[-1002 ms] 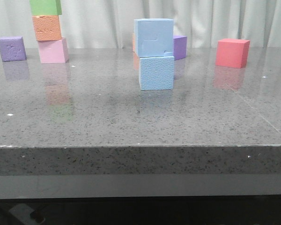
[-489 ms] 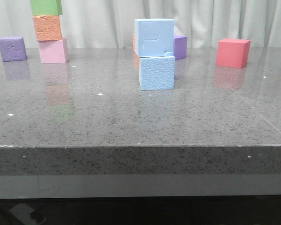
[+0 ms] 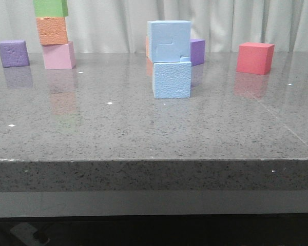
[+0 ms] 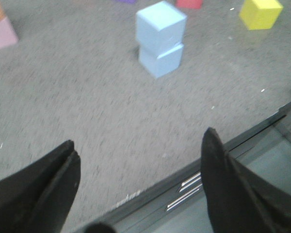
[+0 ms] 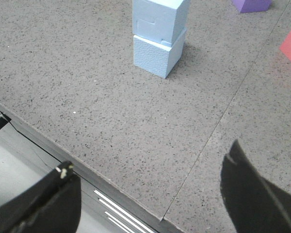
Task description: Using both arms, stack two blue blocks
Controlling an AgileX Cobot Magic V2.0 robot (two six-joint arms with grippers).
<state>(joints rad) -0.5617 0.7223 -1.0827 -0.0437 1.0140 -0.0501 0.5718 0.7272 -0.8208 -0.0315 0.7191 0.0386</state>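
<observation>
The two blue blocks are sitting stacked near the middle of the table: the lower blue block (image 3: 172, 79) is resting on the stone top, showing a pebbly, foam-like face, and the upper blue block (image 3: 169, 40) is sitting squarely on it, slightly offset toward the left, its front face smoother and carrying shallow stepped indentations. Both are cubes with crisp edges. The table (image 3: 143, 133) is a polished grey speckled slab that is throwing faint reflections of the blocks. Just behind the stack a purple cube (image 3: 197, 51) is peeking out on the right, and a sliver of an orange block is showing on the left. Farther right a red cube (image 3: 254, 58) is standing alone. At far left a pink cube (image 3: 58, 55), an orange cube (image 3: 52, 30) and a green cube (image 3: 50, 7) are forming a tower, with a second purple cube (image 3: 13, 53) beside it. No writing is showing anywhere. The left gripper (image 4: 138, 187) is hanging released, fingers spread wide over the table's near edge, well apart from the stack; the right gripper (image 5: 150, 199) is likewise spread wide, holding nothing.
</observation>
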